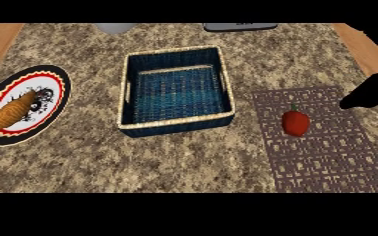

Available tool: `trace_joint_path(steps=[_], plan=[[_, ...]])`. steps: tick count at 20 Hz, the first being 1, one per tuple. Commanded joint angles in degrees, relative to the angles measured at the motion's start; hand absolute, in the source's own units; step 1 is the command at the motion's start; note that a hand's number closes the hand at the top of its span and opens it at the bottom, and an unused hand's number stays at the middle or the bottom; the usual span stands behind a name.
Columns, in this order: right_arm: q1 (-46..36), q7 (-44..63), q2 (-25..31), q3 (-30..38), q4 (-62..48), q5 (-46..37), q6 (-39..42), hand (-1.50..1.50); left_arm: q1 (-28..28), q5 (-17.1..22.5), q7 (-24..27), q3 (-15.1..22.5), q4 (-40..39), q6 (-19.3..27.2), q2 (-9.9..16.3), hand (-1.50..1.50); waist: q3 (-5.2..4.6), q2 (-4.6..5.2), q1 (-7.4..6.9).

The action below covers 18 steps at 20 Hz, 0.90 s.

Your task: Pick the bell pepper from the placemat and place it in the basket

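A red bell pepper (296, 123) with a green stem lies on the brown patterned placemat (325, 155) at the right of the counter. A dark blue woven basket (131, 92) with a tan rim stands in the middle, left of the mat, with nothing inside. My right hand (363, 96) shows only as a black shape at the right edge, up and to the right of the pepper and apart from it. Its fingers are cut off by the edge. My left hand is out of sight.
A round plate (50, 100) with a red and black rim holds a croissant (16, 110) at the far left. A grey object (114, 27) and a dark flat item (240, 27) sit at the counter's back edge.
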State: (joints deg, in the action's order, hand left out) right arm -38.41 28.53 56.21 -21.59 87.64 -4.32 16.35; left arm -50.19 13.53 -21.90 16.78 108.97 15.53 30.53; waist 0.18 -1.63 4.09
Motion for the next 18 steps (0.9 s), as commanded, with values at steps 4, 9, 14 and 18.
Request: trace_joint_path(steps=[4, 9, 14, 18], plan=[[-3.7, 6.9, 5.9, -0.2, 1.2, 8.2, 15.6, -1.5, 14.8, 2.1, 3.9, -4.5, 0.8, -0.7, -3.0, 0.0, -0.98, 0.68, 1.25], [-4.2, 10.0, 6.7, -0.1, 2.4, 11.2, 19.1, -1.5, 17.0, 1.9, 4.5, -4.9, -2.6, -1.5, -3.5, 0.0, -0.79, 0.94, 0.87], [-4.9, 12.1, 6.9, 1.8, 3.1, 14.1, 19.5, -1.5, 18.6, 2.4, 5.5, -5.6, -4.9, -3.0, -4.2, 0.0, -0.73, 0.83, 0.91], [-3.8, 12.7, 5.4, 2.1, 4.0, 15.6, 18.7, -1.5, 21.0, 1.7, 4.9, -6.6, -6.1, -3.2, -4.2, 0.0, -0.56, 1.1, 0.98]])
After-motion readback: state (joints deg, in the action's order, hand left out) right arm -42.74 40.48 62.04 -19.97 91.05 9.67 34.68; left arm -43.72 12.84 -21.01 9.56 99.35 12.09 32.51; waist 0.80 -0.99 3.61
